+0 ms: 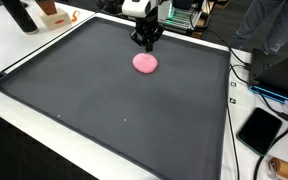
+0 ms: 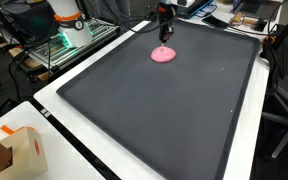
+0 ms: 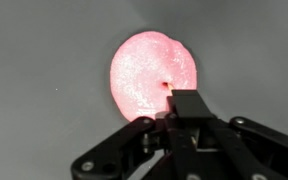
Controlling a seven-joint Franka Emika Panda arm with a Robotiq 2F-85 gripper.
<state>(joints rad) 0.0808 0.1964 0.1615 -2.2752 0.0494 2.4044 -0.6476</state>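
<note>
A flat, round pink blob lies on the black mat, toward its far side; it shows in both exterior views. My gripper hangs straight above it, pointing down. In the wrist view the blob fills the upper middle. The black fingers are pressed together just over its lower right part. A small orange tip of a thin stick pokes out between them and reaches the blob's surface. The rest of the stick is hidden by the fingers.
The black mat has a raised rim and sits on a white table. A black tablet and cables lie beside it. A cardboard box stands at one corner, with equipment racks behind.
</note>
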